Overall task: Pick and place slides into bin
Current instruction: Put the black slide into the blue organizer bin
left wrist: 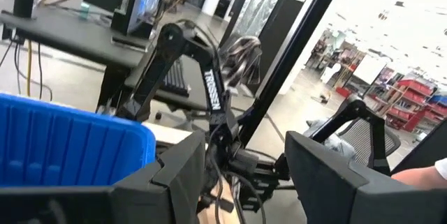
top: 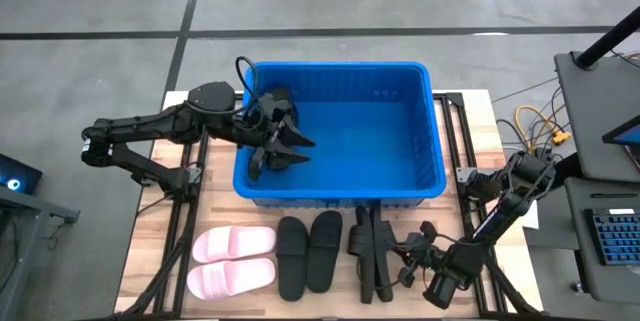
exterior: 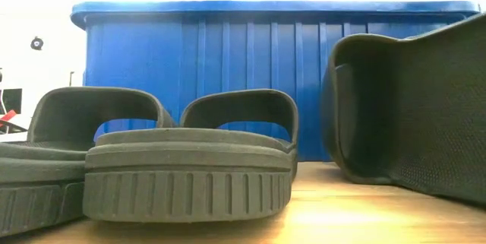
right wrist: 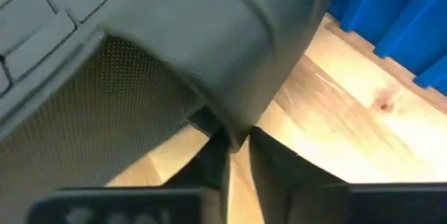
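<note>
- High view: blue bin [top: 425, 176] sits at centre-far of the wooden table [top: 150, 251]. Left gripper [top: 283, 146] is held high above the bin at its left end, fingers part spread with nothing visible between them.
- High view: near the bin's front wall, left to right: pale pink pair [top: 232, 261] lying flat side by side, black pair [top: 308, 253] flat side by side, then two more black slides [top: 370, 256] standing on edge, pressed together.
- High view: right gripper [top: 398, 257] is low over the table at the near right, against the on-edge black slides.
- Low view: flat black pair [exterior: 182, 168] in front, straps arched, soles on the wood; bin wall [exterior: 228, 61] fills the background. On-edge black slide [exterior: 410, 122] stands tilted at right, footbed facing the camera.
- Left wrist view: left fingers [left wrist: 174, 175] stand apart, empty gap between them; bin rim [left wrist: 70, 140] is below them. Right arm [left wrist: 209, 91] shows beyond, with room clutter.
- Right wrist view: right fingers [right wrist: 209, 161] pinch the edge of the black slide [right wrist: 140, 56], closed tight on it. Table wood [right wrist: 335, 126] and bin wall [right wrist: 398, 15] lie behind.
</note>
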{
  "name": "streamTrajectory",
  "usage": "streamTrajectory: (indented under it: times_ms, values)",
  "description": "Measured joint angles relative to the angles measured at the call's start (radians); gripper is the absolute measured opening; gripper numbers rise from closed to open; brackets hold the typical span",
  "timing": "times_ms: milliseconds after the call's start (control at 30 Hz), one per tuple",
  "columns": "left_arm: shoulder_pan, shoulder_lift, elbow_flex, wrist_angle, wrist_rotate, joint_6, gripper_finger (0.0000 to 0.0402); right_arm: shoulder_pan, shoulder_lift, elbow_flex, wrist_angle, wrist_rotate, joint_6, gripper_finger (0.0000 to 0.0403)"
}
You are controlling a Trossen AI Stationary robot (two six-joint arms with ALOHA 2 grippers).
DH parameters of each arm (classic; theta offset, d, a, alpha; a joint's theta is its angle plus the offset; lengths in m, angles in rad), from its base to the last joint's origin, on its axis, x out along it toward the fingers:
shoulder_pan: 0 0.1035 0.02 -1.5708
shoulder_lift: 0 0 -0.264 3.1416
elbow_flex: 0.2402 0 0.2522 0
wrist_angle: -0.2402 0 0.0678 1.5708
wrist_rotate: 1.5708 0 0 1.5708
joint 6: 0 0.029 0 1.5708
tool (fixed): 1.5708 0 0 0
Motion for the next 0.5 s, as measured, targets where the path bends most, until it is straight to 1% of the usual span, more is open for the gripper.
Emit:
streamTrajectory:
  times_ms: [67,100,400,500]
  values:
    - [0.000,0.000,0.000,-0.004,0.000,0.000,0.0184,0.000,0.000,0.000,-0.001,0.000,-0.004,0.0021]
    - [0.000,0.000,0.000,-0.007,0.000,0.000,0.0184,0.000,0.000,0.000,-0.001,0.000,-0.005,0.0016]
    - [-0.003,0.008,0.000,-0.010,0.003,0.000,0.0184,0.000,-0.025,0.014,-0.003,-0.005,-0.010,0.0013]
    - [-0.003,0.010,0.000,-0.006,0.004,0.000,0.0184,0.000,-0.030,0.038,-0.006,-0.002,-0.046,0.0013]
